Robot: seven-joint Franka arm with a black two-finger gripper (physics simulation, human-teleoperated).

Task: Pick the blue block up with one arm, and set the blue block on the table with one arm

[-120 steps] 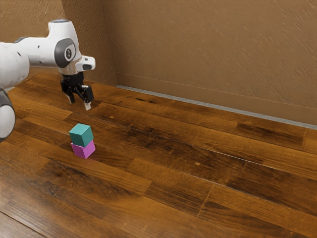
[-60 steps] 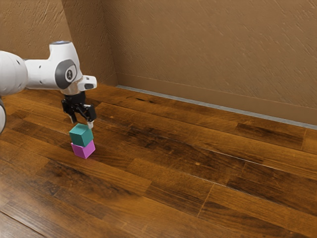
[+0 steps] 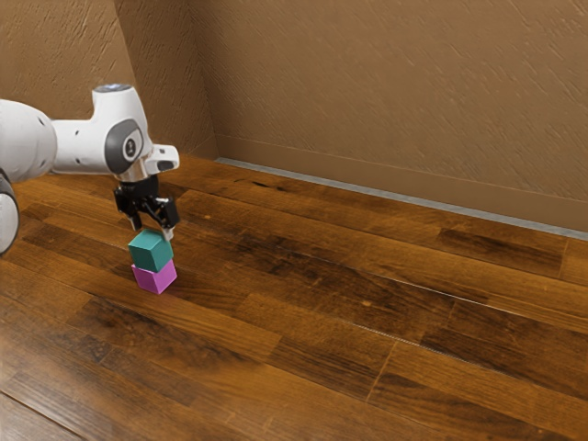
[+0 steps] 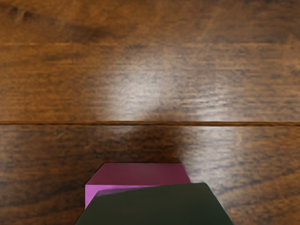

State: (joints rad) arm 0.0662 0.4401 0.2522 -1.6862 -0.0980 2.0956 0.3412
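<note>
Your black two-finger gripper point(image 3: 152, 229) has its fingers spread apart, holding nothing, just over the teal-blue block point(image 3: 150, 254), which sits atop the magenta block point(image 3: 156, 279) on the wood-plank table point(image 3: 303, 312).

a smooth white arm point(image 3: 81, 147) bears a dark grey, marked disc point(image 3: 124, 147) and a black, pale-tipped gripper point(image 3: 152, 229).

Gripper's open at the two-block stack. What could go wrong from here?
The teal block sits skewed on the pink block, so uneven finger contact could knock it off or shove the pink block. The gripper is open, fingertips near the teal block's top; a misaligned descent might land one on it.
</note>
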